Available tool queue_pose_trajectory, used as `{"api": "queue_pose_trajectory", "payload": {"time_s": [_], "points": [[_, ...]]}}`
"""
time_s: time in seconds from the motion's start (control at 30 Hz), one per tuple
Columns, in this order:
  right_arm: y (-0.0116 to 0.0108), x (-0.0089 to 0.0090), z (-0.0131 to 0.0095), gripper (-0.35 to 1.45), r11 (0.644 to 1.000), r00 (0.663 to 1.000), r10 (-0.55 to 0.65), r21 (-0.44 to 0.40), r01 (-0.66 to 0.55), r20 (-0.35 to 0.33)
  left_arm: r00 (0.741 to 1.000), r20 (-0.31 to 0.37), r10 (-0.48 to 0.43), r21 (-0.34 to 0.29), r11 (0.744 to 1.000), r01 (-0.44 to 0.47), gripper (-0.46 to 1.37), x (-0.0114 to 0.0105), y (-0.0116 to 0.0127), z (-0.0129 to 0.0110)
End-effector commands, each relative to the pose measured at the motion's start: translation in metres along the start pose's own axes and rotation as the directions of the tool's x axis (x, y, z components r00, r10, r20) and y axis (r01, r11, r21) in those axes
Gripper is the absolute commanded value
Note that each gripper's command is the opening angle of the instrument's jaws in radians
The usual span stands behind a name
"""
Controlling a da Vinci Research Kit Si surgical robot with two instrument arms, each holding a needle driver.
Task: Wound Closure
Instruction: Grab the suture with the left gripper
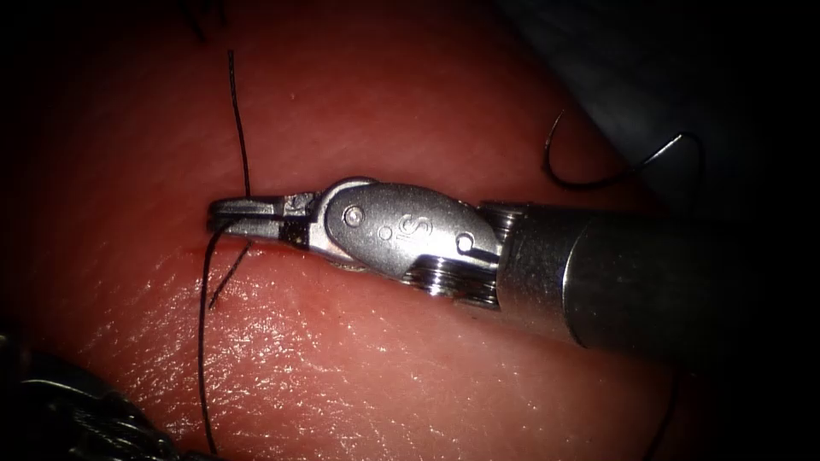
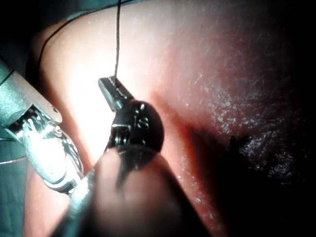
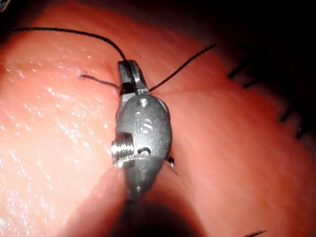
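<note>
The glistening pink-red slab of tissue [image 1: 359,376] spreads across the endoscope view, its surface wet and finely creased, with the thin dark line of the cut [image 1: 224,249] running sideways just under the tool's tip and a faint smear of red fluid [image 1: 256,248] along it. The right wrist view adds a row of dark finished stitches [image 3: 286,116] farther along the tissue.

The right arm's silver needle driver [image 1: 248,213], with its rounded steel wrist and thick grey shaft, comes in from the right and lies low over the cut. Its two slim jaws are pressed together on the fine black thread [image 1: 239,128]. In the right wrist view the same tool [image 3: 129,74] is seen end-on, jaws closed, with strands leaving on both sides: one curving away over the tissue, one straight and short-ended.

The left arm's dark tool [image 2: 111,91] shows in its own wrist view, its jaws closed on a taut strand of thread [image 2: 117,44] that runs straight up from the tip. Beside it there, the right arm's bright wrist and shaft [image 2: 44,148] lie close against the tissue.

In the endoscope view, one strand rises from the jaws, another drops in a long curve down the left of the tissue, and a short tail [image 1: 229,277] crosses the cut. The curved needle lies at the tissue's far right edge.
</note>
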Motion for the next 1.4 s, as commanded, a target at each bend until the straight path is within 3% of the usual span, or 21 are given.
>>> {"api": "queue_pose_trajectory", "payload": {"time_s": [0.03, 0.33, 0.37, 0.47, 0.53, 0.7, 0.97, 1.17, 1.4], "points": [[0.0, 0.0, 0.0, -0.35, 1.0, 1.0, 0.0, -0.008, 0.0, 0.0, 1.0, -0.004, 0.004, -0.009, 1.0, -0.004, -0.35, 0.0, -0.0001, -0.0001], [-0.0005, 0.0003, -0.0001, -0.32, 1.0, 1.0, 0.002, -0.006, -0.002, -0.001, 1.0, -0.012, 0.022, -0.01, 1.0, -0.022, -0.35, -0.0004, -0.0009, -0.0007], [-0.0005, 0.0004, -0.0001, -0.24, 1.0, 1.0, 0.002, -0.006, -0.002, -0.001, 1.0, -0.013, 0.021, -0.007, 1.0, -0.022, -0.35, -0.0005, -0.001, -0.0008], [-0.0006, 0.0006, -0.0001, 0.4, 1.0, 1.0, 0.005, -0.018, -0.006, -0.013, 1.0, -0.023, 0.019, -0.005, 1.0, -0.019, -0.35, -0.0009, -0.0015, -0.0017], [-0.0006, 0.0009, -0.0003, 0.68, 0.999, 1.0, 0.009, -0.034, -0.01, -0.029, 0.999, -0.028, 0.016, -0.005, 1.0, -0.016, -0.35, -0.0012, -0.0019, -0.0025], [-0.001, 0.0019, -0.0011, 1.12, 0.997, 0.999, 0.018, -0.077, -0.022, -0.047, 0.999, -0.04, 0.011, -0.012, 1.0, -0.012, -0.35, -0.0016, -0.0031, -0.0041], [-0.0022, 0.0036, -0.0026, 1.2, 0.995, 1.0, -0.018, -0.095, 0.015, -0.023, 0.996, -0.071, -0.055, -0.037, 0.998, 0.052, -0.35, -0.0017, -0.0045, -0.0042], [-0.0019, 0.0047, -0.0029, 1.19, 0.99, 0.993, -0.112, -0.088, 0.109, -0.025, 0.991, -0.105, -0.088, -0.069, 0.994, 0.081, -0.35, -0.0018, -0.0063, -0.0021], [-0.0017, 0.0061, -0.0026, 1.06, 0.981, 0.972, -0.191, 0.007, 0.194, -0.138, 0.986, -0.136, -0.101, -0.099, 0.991, 0.088, -0.35, -0.0018, -0.0068, -0.0001]]}}
